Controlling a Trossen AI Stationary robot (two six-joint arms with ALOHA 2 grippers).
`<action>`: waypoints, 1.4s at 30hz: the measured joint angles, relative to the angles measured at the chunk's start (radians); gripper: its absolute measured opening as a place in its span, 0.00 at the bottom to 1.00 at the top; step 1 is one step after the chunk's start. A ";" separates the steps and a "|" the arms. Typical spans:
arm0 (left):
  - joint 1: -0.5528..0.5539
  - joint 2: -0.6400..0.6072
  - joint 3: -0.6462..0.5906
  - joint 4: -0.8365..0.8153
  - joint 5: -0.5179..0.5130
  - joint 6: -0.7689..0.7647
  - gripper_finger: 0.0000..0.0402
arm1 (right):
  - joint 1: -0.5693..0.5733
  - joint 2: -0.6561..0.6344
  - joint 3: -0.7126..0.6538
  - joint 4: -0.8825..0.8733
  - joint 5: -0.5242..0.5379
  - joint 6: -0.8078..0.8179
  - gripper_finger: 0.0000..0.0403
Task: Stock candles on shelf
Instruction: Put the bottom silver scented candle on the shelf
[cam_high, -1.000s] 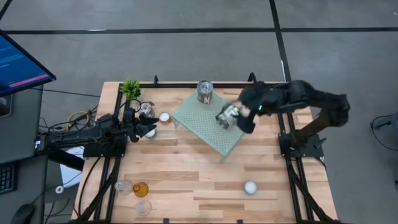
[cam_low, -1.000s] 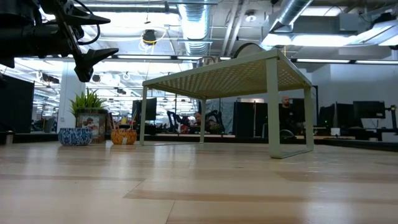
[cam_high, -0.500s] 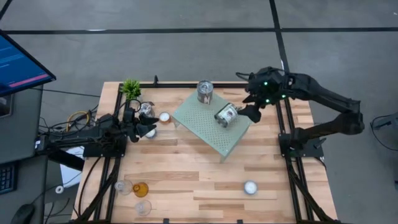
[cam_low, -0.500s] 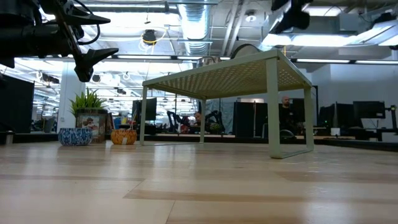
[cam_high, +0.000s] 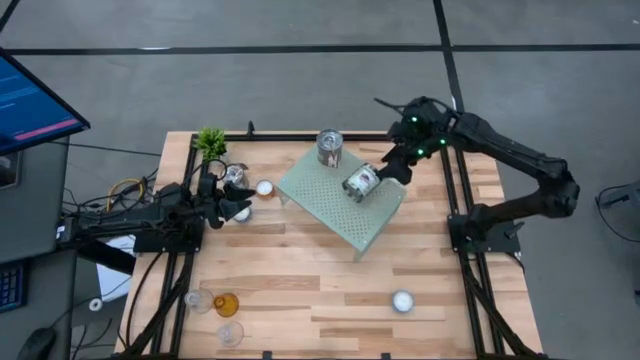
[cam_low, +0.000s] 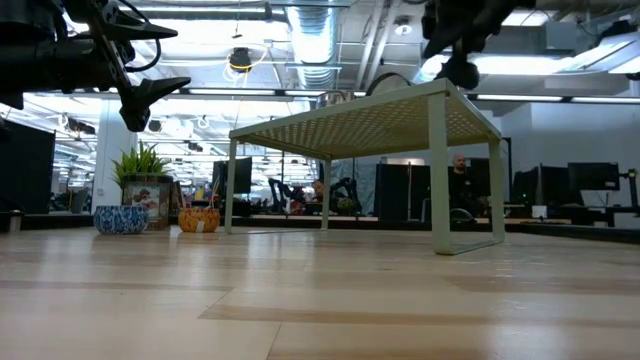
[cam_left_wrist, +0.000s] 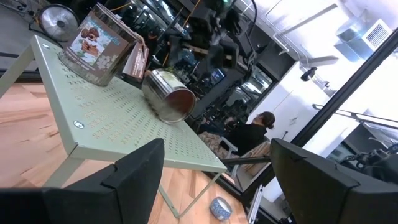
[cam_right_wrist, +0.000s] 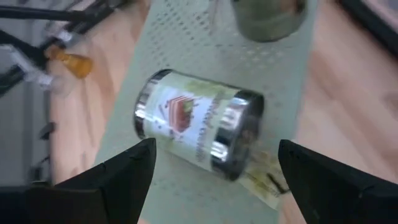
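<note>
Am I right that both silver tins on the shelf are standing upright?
Not quite. One silver tin stands upright on the shelf; the other tin lies on its side, as the high and right wrist views show.

No wording could be read anywhere. The silver tin (cam_right_wrist: 196, 124) lying on its side on the shelf (cam_right_wrist: 273, 62) at about one o'clock from the table's middle carried a pale label with a red-and-brown picture, its lettering too blurred to make out. The upright tin (cam_left_wrist: 99, 45) at twelve o'clock bore a label showing a brown figure and white flowers, again without legible words. The monitor (cam_high: 35, 100) at ten o'clock showed a blue screen with a pink band, its writing illegible.
</note>
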 joint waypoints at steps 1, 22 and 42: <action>0.000 0.000 0.000 0.000 0.000 0.000 0.73 | -0.003 0.012 0.000 0.002 -0.013 -0.008 0.81; 0.000 0.000 0.000 0.003 0.000 0.000 0.73 | -0.020 0.108 0.000 -0.025 -0.090 -0.042 0.31; 0.000 0.000 0.000 0.003 0.000 0.000 0.73 | -0.021 0.093 0.000 -0.034 -0.084 -0.091 0.04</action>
